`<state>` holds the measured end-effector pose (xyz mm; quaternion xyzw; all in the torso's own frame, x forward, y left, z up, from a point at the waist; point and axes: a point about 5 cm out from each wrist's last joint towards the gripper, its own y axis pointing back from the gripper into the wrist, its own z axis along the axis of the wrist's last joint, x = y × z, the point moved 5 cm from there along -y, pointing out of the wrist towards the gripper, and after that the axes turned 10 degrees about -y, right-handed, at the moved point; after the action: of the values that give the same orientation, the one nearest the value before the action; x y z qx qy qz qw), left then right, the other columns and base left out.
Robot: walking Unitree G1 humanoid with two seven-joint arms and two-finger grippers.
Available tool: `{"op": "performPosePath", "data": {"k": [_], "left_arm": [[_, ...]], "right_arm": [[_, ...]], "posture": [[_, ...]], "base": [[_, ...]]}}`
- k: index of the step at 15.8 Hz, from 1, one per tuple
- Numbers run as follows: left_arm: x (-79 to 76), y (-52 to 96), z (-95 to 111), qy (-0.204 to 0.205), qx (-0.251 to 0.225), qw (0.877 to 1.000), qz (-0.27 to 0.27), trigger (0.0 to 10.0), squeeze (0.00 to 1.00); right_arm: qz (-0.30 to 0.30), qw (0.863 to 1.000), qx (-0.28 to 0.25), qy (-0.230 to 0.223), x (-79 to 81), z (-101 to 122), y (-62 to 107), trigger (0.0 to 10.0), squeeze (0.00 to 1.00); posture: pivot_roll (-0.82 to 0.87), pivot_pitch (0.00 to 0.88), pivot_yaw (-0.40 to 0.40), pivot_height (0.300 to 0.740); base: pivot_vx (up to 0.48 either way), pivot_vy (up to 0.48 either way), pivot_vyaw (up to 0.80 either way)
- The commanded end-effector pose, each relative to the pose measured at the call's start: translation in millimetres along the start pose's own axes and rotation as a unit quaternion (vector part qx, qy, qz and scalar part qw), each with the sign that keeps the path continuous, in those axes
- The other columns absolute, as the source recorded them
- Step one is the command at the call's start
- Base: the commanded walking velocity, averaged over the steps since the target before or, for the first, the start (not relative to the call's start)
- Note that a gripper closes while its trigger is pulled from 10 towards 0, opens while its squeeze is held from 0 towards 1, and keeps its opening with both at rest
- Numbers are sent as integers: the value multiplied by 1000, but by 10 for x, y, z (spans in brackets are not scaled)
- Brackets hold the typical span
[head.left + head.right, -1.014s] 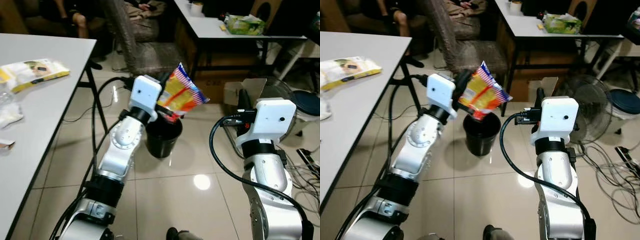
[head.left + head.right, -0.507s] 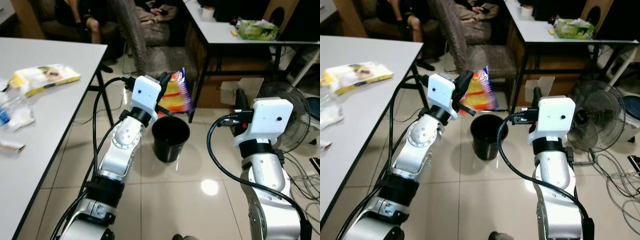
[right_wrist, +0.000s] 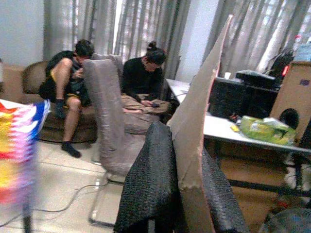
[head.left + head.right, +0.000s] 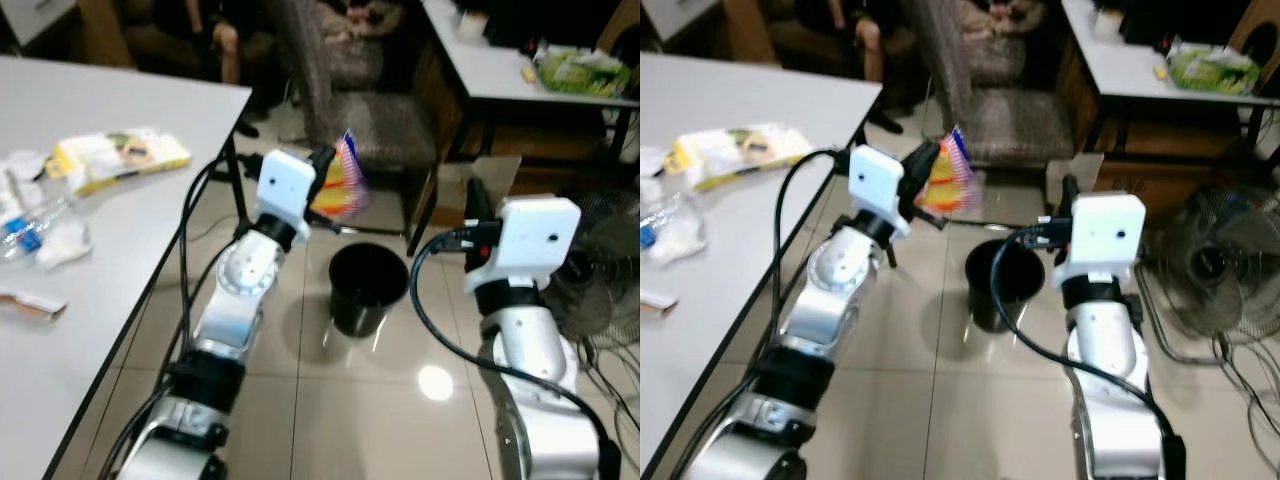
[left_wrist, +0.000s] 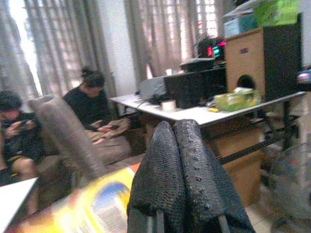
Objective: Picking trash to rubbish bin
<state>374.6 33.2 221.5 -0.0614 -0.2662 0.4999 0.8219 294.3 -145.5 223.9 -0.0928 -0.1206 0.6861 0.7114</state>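
The left hand (image 4: 325, 172) pinches a colourful snack wrapper (image 4: 340, 189) above and behind the black rubbish bin (image 4: 366, 289); the right hand (image 3: 181, 194) clamps a cardboard scrap (image 3: 199, 131).

The left gripper (image 4: 328, 175) pinches a snack wrapper (image 4: 340, 188) at 11 o'clock above the black bin (image 4: 367, 289).

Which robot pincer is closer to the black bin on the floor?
Hard to say. The left pincer, shut on the snack bag, is up beside the bin's left rim. The right pincer, shut on cardboard, is up on its right.
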Motion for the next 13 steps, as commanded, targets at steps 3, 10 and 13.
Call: {"op": "performPosePath", "data": {"k": [3,10,13], "left_arm": [[29,7,-8,-8,1,1000,-6,10000,0],[-2,12,11,-8,-6,1000,-16,10000,0],[-52,22,-8,-1,-3,1000,-23,10000,0]], "right_arm": [[6,1000,-6,-5,42,10,-15,10000,0],[6,1000,-5,-7,55,-11,-32,10000,0],[6,1000,-4,-6,54,-18,-37,10000,0]], "posture": [[103,91,-29,740],[110,86,-30,740],[112,85,-30,740]], "base": [[442,0,0],[436,0,0],[0,0,-663]]}}
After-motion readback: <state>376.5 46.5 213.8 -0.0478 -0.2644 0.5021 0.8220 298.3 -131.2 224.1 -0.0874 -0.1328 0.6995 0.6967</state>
